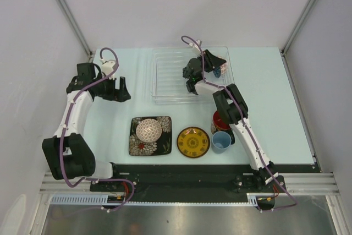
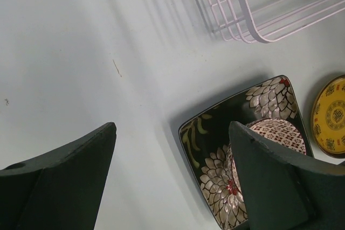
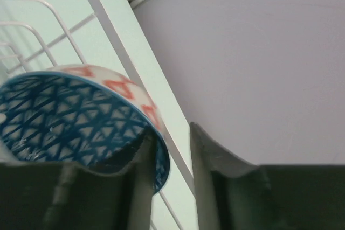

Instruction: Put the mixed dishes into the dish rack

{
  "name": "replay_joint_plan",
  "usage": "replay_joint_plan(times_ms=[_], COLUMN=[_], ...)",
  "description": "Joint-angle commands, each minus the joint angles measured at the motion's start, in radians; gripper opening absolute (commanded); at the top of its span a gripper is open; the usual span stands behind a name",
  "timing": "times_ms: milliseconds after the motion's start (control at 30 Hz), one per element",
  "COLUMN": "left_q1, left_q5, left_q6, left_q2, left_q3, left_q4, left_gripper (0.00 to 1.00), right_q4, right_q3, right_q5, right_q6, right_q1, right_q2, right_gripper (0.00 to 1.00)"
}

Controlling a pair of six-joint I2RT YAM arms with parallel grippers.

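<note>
The clear dish rack (image 1: 170,75) stands at the back centre. My right gripper (image 1: 216,65) is over its right end, jaws open astride the rim of the blue mosaic bowl (image 1: 217,72). In the right wrist view one finger of the gripper (image 3: 168,133) is inside the bowl (image 3: 64,117) and the other stands apart outside it. My left gripper (image 1: 122,89) is open and empty left of the rack. The small pinkish-white bowl (image 1: 149,130) sits on the black square floral plate (image 1: 137,144). The yellow plate (image 1: 193,142), red-inside cup (image 1: 218,120) and light blue cup (image 1: 221,141) stand in front.
The left wrist view shows the open gripper (image 2: 172,127) above bare table, with the black plate (image 2: 215,171), patterned bowl (image 2: 280,133), yellow plate's edge (image 2: 331,114) and the rack's corner (image 2: 253,25). The rack's wire (image 3: 108,20) passes behind the blue bowl. Walls close in the table.
</note>
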Motion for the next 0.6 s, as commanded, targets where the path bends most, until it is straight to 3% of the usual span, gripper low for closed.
replay_joint_plan(times_ms=[0,33,67,133,400,567], left_q1=[0.011,0.01,0.011,0.011,0.01,0.011], left_q5=[0.021,0.021,0.023,0.028,0.037,0.047], left_q6=[-0.016,-0.018,-0.02,-0.023,-0.033,-0.05], left_q2=[0.001,0.001,0.001,0.001,-0.005,-0.002], left_q3=[-0.01,-0.011,-0.013,-0.017,-0.037,-0.028], left_q4=[0.025,0.027,0.028,0.027,0.039,0.05], left_gripper=[0.9,0.91,0.9,0.9,0.9,0.9], right_q4=[0.104,0.11,0.114,0.128,0.107,-0.014], right_q3=[0.034,0.032,0.026,0.023,-0.019,-0.078], right_q5=[0.246,0.247,0.247,0.249,0.223,0.189], right_q6=[-0.013,-0.022,-0.026,-0.039,-0.043,0.03], right_q1=[0.01,0.011,0.011,0.013,0.022,0.04], right_q2=[-0.006,-0.008,-0.013,-0.029,-0.201,-0.463], right_gripper=[0.46,0.53,0.67,0.77,0.83,0.86])
